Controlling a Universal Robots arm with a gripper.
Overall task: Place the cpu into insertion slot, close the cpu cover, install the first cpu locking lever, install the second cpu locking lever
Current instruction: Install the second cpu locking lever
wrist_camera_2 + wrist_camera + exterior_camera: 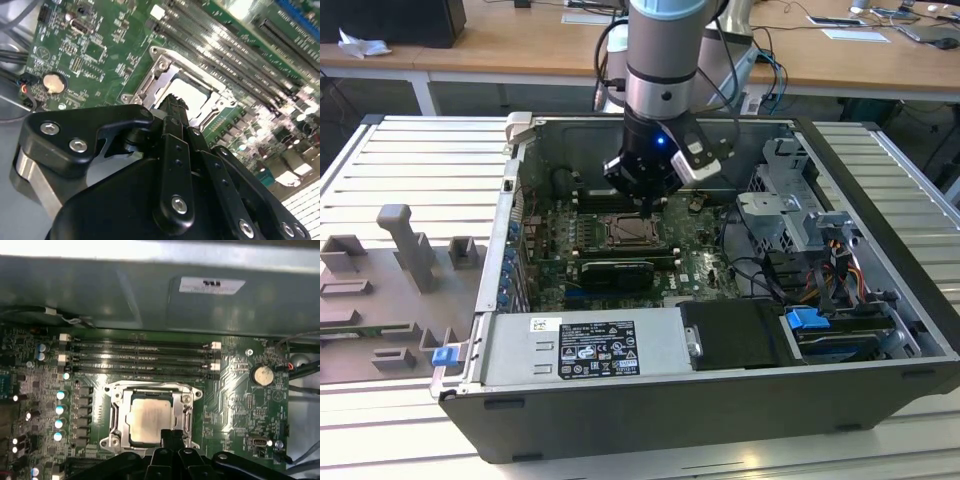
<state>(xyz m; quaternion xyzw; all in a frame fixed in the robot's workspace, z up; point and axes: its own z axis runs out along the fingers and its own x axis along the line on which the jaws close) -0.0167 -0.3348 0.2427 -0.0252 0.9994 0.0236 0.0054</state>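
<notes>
The cpu (147, 417), a pale silvery square, lies flat in the insertion slot (150, 390) on the green board. The silver cpu cover (116, 412) lies down around it as a frame. My gripper (170, 436) hovers at the socket's edge beside the cpu, its dark fingertips (165, 436) drawn together with nothing visible between them. The second wrist view has the gripper (172, 106) reaching over the bright cpu (195, 95) and the cover frame (156, 70). In the exterior view the gripper (655, 203) hangs just above the cpu (630, 232) inside the open computer case.
Long memory slots (140, 357) run beside the socket, near the case wall (150, 295). A coin battery (261, 374) sits on the board. A long black card (620, 270), a power supply (590, 345) and a drive cage (790, 210) crowd the case. A grey fixture (400, 260) lies on the exterior view's left.
</notes>
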